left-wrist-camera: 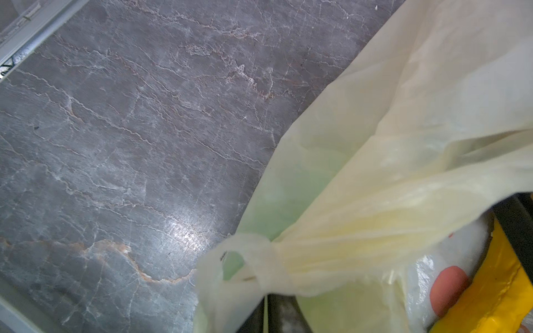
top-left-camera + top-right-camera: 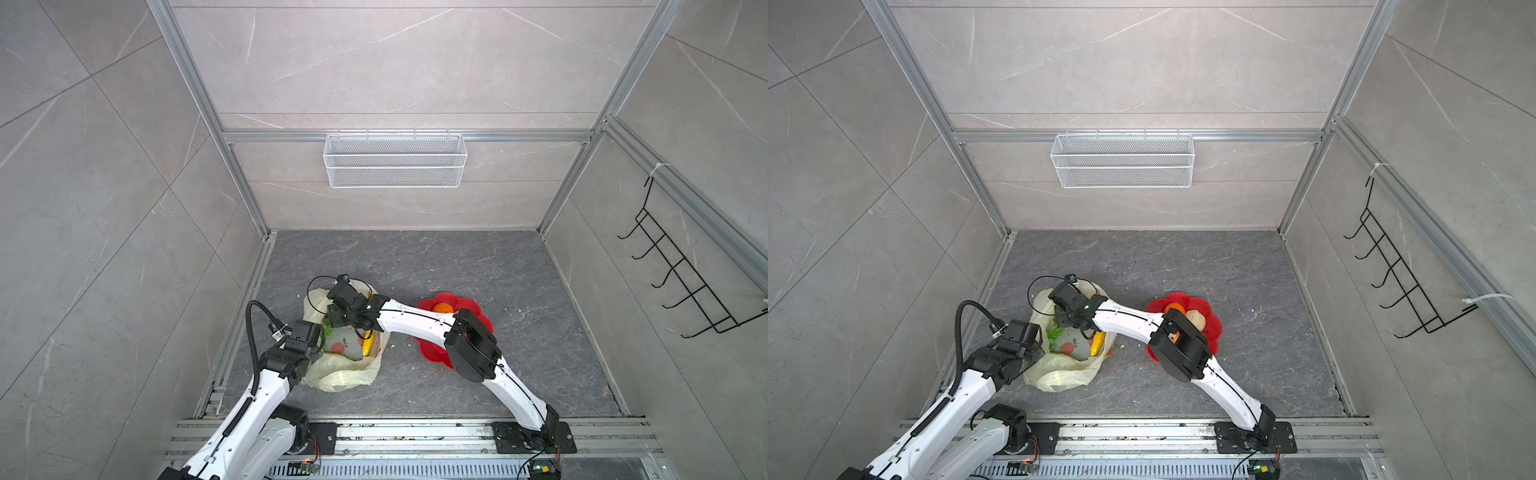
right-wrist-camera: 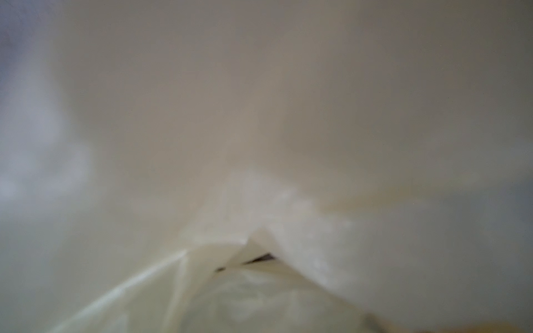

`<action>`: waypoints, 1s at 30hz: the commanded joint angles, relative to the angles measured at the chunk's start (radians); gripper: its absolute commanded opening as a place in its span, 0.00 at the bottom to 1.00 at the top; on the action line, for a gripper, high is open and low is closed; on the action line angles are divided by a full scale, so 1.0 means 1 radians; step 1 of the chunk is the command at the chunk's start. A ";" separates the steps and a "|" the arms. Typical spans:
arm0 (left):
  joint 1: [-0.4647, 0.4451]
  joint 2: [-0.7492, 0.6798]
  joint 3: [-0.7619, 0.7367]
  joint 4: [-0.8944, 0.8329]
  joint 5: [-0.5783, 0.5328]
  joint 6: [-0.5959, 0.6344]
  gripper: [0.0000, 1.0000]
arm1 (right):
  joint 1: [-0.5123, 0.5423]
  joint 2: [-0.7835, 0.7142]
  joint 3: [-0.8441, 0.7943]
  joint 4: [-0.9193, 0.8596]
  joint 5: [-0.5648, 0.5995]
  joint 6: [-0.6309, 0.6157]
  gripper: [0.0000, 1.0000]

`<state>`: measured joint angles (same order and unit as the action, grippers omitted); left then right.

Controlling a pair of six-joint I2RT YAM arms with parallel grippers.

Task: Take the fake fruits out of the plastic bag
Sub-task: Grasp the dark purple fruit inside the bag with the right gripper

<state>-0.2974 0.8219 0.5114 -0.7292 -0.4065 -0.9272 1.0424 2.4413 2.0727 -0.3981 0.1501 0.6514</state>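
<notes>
The pale-yellow plastic bag (image 2: 345,376) (image 2: 1059,376) lies open on the dark floor, left of centre in both top views. Inside it show a yellow banana (image 2: 368,347) (image 2: 1097,345) (image 1: 490,288) and green grapes (image 2: 328,330) (image 2: 1054,334). My left gripper (image 2: 319,338) (image 1: 266,297) is shut on the bag's handle loop (image 1: 259,268) at its left rim. My right gripper (image 2: 336,320) (image 2: 1065,318) reaches down into the bag's far side; its jaws are hidden. The right wrist view shows only blurred bag film (image 3: 259,115). An orange (image 2: 444,308) (image 2: 1174,309) and a beige peach (image 2: 1196,318) rest on the plate.
A red flower-shaped plate (image 2: 432,353) (image 2: 1214,332) sits right of the bag, partly under my right arm. A white wire basket (image 2: 395,160) hangs on the back wall. A black hook rack (image 2: 681,282) is on the right wall. An aluminium rail (image 2: 245,324) borders the floor's left.
</notes>
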 commanded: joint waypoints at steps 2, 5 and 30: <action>0.005 -0.001 0.006 0.004 0.004 0.008 0.09 | 0.004 0.073 0.121 -0.083 0.010 0.026 0.70; 0.005 -0.004 0.003 0.002 0.003 0.010 0.09 | 0.001 0.117 0.185 -0.114 -0.001 0.027 0.71; 0.005 -0.006 -0.004 0.008 0.007 0.014 0.09 | -0.023 0.251 0.375 -0.115 -0.028 0.007 0.65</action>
<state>-0.2966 0.8169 0.5114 -0.7238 -0.3912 -0.9264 1.0302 2.6946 2.4294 -0.5064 0.1085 0.6598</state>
